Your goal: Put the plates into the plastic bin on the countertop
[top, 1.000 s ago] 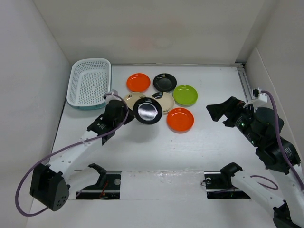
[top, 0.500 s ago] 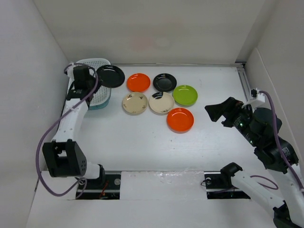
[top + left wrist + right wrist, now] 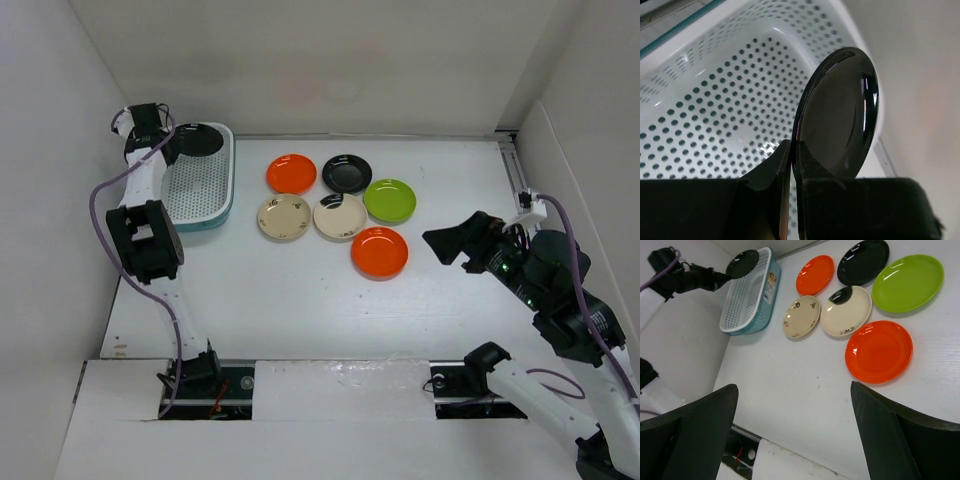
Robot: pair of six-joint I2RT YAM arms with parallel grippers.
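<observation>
**Black plate pinched over the bin**

The left gripper is clamped on the rim of a glossy black plate, holding it above the far end of the white perforated bin, whose dotted floor lies just below. Well to that gripper's right, six plates rest on the countertop: two orange plates, two cream plates, a lime green plate and another black dish. The right gripper hovers off to their right, with its fingers spread and nothing between them.

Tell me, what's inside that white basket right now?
No plate lies on the visible floor of the basket; a black plate hangs over it, pinched in the left tool. The floor behind that plate and tool is hidden.
</observation>
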